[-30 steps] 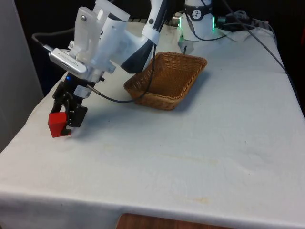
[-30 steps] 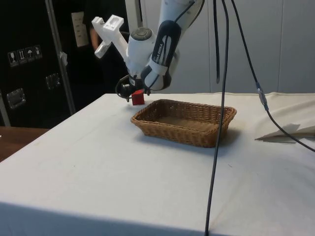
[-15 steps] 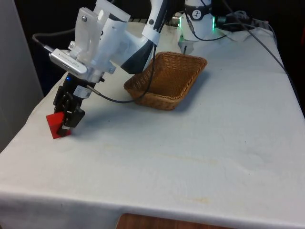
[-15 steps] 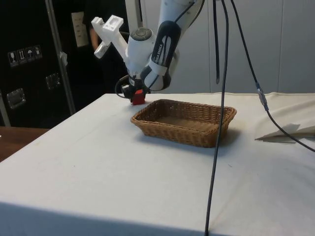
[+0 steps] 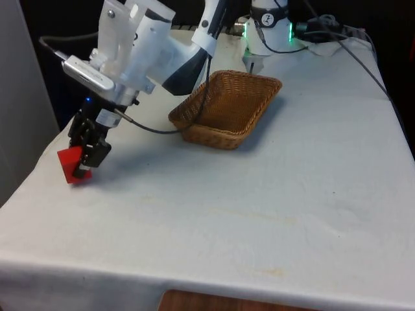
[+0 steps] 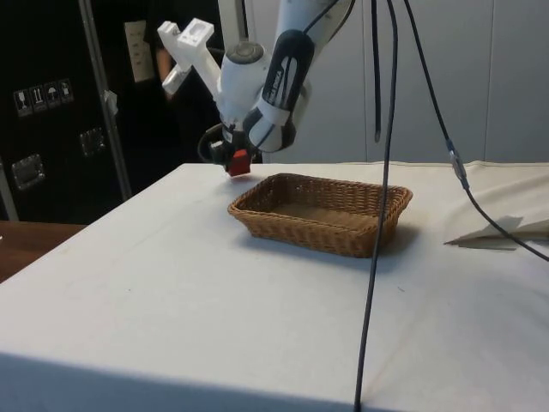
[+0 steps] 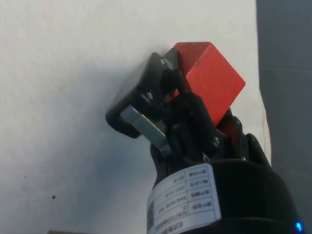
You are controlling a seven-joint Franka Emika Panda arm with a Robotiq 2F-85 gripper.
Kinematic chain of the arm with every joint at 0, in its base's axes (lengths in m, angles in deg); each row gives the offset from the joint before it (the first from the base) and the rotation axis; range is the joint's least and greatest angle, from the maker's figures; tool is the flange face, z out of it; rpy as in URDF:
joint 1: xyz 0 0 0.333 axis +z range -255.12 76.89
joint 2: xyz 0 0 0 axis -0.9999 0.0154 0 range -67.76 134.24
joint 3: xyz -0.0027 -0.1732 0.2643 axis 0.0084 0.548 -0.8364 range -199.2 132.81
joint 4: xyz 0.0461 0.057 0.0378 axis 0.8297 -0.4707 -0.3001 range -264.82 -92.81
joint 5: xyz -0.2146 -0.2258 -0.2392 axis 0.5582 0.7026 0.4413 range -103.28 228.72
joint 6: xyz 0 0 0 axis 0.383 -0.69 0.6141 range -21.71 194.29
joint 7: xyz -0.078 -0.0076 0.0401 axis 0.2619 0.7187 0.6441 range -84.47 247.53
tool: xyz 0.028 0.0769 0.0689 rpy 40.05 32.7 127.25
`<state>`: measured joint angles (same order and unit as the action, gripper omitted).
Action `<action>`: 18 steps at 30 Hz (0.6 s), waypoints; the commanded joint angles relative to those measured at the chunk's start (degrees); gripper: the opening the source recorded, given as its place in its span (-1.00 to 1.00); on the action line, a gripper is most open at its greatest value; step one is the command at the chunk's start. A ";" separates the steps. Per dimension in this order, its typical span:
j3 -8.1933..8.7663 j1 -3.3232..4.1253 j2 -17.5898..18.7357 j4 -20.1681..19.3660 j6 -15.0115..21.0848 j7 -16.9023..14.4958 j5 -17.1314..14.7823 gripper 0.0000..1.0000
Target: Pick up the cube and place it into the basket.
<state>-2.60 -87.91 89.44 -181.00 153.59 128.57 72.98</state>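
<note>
The red cube [image 5: 67, 162] hangs tilted on a corner just above the white cloth, near the table edge at the front view's left. My black gripper [image 5: 83, 167] is shut on the cube, pinching it near one edge, so most of the cube sticks out beside the fingers. The wrist view shows the cube [image 7: 209, 78] slanted against the narrow-set fingers of the gripper [image 7: 163, 80]. In the side view the cube [image 6: 238, 160] and gripper [image 6: 230, 160] hang left of the wicker basket [image 6: 317, 236]. The basket [image 5: 224, 138] holds nothing.
The table's edge [image 5: 39, 162] lies close beside the cube at the front view's left. A black cable [image 5: 155, 133] loops from the wrist towards the basket. Further cables [image 6: 377, 215] hang down in the side view. Folded cloth [image 6: 506, 230] lies at the far right.
The fingers closed from wide open onto the cube. The cube tipped onto a corner, then rose slightly with the gripper, which also shifted towards the table edge.
</note>
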 commanded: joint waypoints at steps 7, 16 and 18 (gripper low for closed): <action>0.63 1.15 -4.76 -4.13 -0.17 -0.86 0.23 -0.93; 1.15 2.58 -10.89 -10.26 0.80 -1.66 0.69 -0.93; 1.20 2.86 -12.15 -11.57 0.97 -1.89 0.74 -0.93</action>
<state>-2.54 -85.97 77.76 -191.66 153.81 126.22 73.43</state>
